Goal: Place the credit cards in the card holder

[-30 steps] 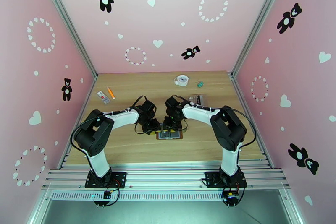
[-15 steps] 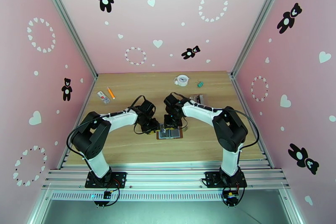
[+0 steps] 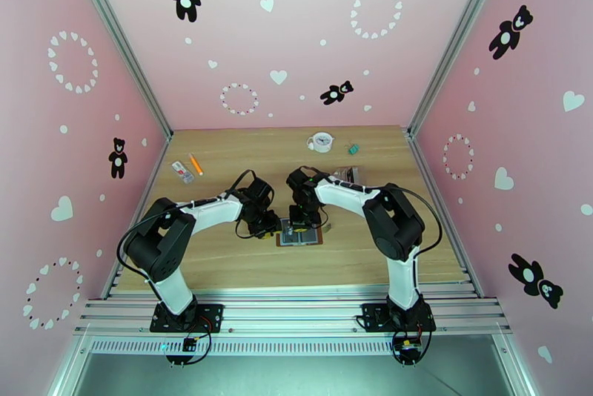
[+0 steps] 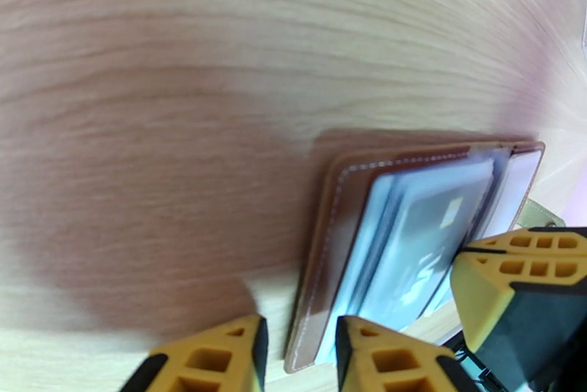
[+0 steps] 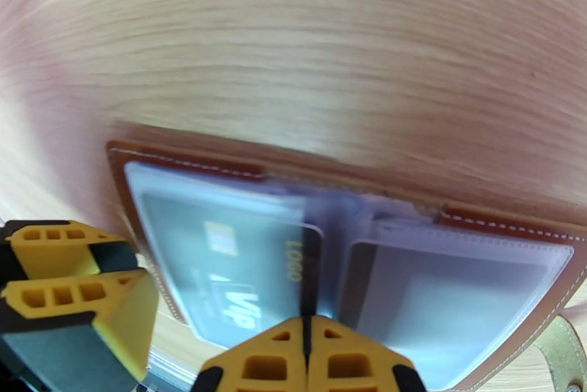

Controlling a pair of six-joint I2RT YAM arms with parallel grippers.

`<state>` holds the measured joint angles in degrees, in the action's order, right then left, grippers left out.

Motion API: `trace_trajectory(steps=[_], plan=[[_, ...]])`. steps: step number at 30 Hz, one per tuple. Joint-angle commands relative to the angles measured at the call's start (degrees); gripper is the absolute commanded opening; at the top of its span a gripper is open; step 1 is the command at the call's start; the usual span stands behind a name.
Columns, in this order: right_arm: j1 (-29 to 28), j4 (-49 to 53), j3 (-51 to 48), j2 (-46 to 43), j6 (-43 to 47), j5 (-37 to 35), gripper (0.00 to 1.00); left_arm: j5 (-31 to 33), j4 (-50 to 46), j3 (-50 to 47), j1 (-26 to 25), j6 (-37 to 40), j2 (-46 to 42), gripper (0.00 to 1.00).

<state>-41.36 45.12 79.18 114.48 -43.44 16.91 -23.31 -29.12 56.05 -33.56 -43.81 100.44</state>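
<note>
Open brown card holder (image 3: 299, 237) lies flat below the overhead frame's centre, with bare wooden table (image 3: 222, 153) all round and a dark credit card (image 5: 220, 254) in its clear sleeve (image 5: 469, 254); the left gripper (image 4: 297, 357), slightly parted, straddles its left edge, and the right gripper (image 5: 308, 357), tips pressed together, sits by the card's edge.

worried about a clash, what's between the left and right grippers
The left half of the card holder, with a dark credit card in its sleeve; seen in the right wrist view.
</note>
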Motion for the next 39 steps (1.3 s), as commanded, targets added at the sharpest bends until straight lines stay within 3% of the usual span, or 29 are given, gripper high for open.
trace_trajectory(steps=[1,39], plan=[[-0.41,2.33,0.63,1.29,0.46,-1.74,0.00,1.07,-0.32,-0.68,0.07,-0.62,-2.01,0.31],[-0.45,0.69,-2.12,2.89,1.25,-1.19,0.00,-3.94,4.84,2.91,-1.35,-1.35,0.43,0.36]])
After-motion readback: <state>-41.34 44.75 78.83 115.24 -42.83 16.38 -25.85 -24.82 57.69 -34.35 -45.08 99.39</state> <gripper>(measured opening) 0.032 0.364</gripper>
